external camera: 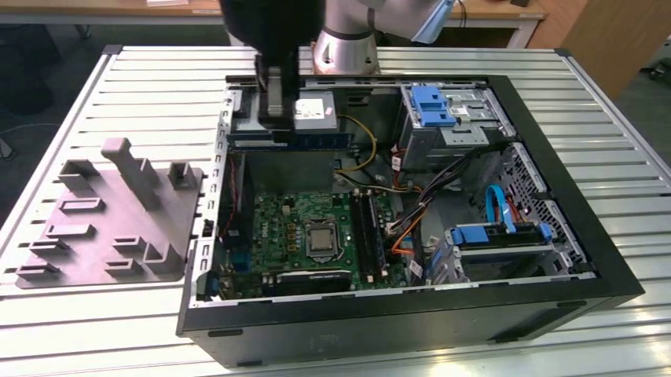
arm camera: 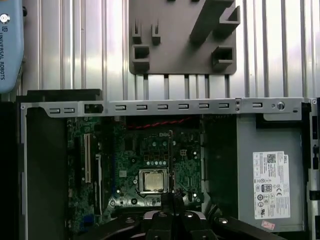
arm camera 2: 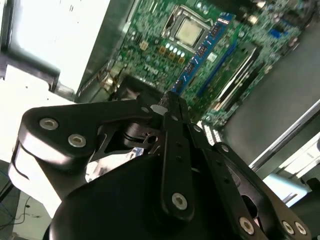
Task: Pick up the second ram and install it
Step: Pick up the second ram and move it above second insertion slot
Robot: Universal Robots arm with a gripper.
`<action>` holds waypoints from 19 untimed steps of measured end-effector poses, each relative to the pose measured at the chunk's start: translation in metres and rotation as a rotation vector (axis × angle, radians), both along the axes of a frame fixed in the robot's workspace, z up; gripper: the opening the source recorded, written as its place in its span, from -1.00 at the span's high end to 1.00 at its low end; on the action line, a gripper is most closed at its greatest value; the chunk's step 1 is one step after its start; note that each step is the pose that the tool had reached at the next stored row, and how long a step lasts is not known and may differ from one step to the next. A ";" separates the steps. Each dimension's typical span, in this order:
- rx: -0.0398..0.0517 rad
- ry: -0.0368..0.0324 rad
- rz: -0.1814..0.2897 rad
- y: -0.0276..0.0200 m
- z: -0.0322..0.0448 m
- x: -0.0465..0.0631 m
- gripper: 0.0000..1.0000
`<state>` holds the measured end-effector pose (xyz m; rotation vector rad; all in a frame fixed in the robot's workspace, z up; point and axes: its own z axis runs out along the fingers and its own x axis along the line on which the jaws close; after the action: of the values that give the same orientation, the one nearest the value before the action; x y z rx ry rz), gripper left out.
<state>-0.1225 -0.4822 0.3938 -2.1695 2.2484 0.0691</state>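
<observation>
Exterior view: downward-pointing hand clamps the second ram.

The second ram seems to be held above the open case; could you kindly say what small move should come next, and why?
Probably a short carry toward the memory slots: the gripper is shut on the second ram over the power supply, while the slots lie beside the processor socket, well clear of the ram.

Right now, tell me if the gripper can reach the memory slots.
Probably yes: the gripper, shut on the second ram, hangs over the open case, and nothing covers the memory slots.
</observation>
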 end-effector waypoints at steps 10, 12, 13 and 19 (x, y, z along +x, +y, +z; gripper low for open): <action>-0.0001 0.0069 0.000 -0.0011 -0.0097 0.031 0.77; 0.0000 0.0077 0.000 -0.0012 -0.0127 0.035 0.77; 0.0001 0.0079 0.000 -0.0012 -0.0138 0.036 0.77; 0.0000 0.0080 0.000 -0.0013 -0.0167 0.039 0.77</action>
<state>-0.0831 -0.4834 0.3771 -2.1730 2.2527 0.0780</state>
